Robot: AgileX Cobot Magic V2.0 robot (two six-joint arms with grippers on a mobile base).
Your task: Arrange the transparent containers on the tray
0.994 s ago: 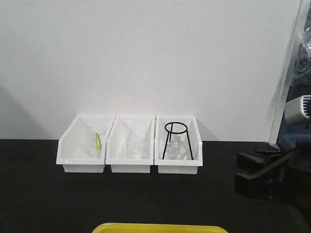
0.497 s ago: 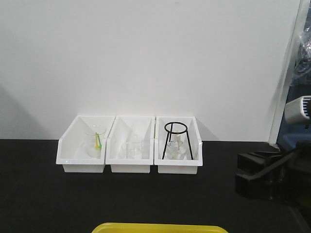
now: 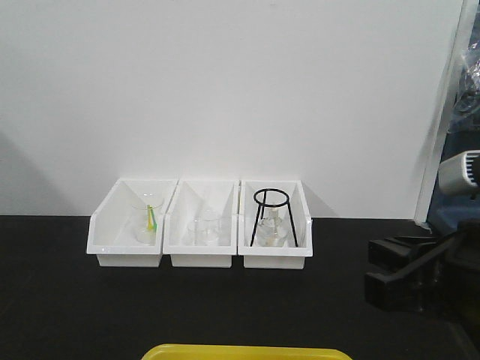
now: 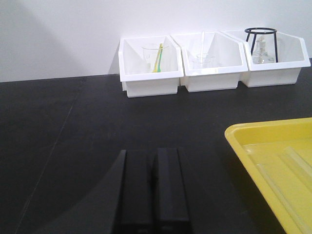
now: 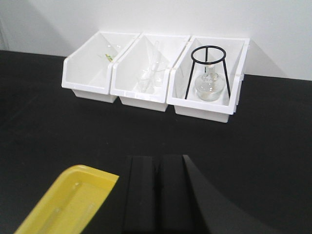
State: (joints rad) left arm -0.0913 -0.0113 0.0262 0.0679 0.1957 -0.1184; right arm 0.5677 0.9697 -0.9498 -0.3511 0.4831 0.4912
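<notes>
The yellow tray point(image 4: 243, 139) lies on the black table, right of my left gripper point(image 4: 153, 152) and left of my right gripper point(image 5: 157, 158); only its far rim point(image 3: 247, 351) shows in the front view. Both grippers are shut with nothing between the fingers; the left hovers low over the table, the right higher. In the front view the right gripper point(image 3: 371, 274) is at the right edge. A slim clear tube point(image 4: 203, 41) point(image 5: 157, 48) leans in the middle white bin. Faint long clear shapes point(image 5: 90, 208) lie inside the tray; I cannot tell whether they are transparent containers.
Three white bins point(image 3: 199, 259) stand side by side against the white wall. The left one holds a beaker with a green stick point(image 3: 150, 217), the middle a beaker point(image 3: 204, 229), the right a black ring stand point(image 3: 271, 214) over a flask point(image 5: 210, 87).
The right gripper has drifted slightly down and to the right in the front view. Nothing else has moved.
</notes>
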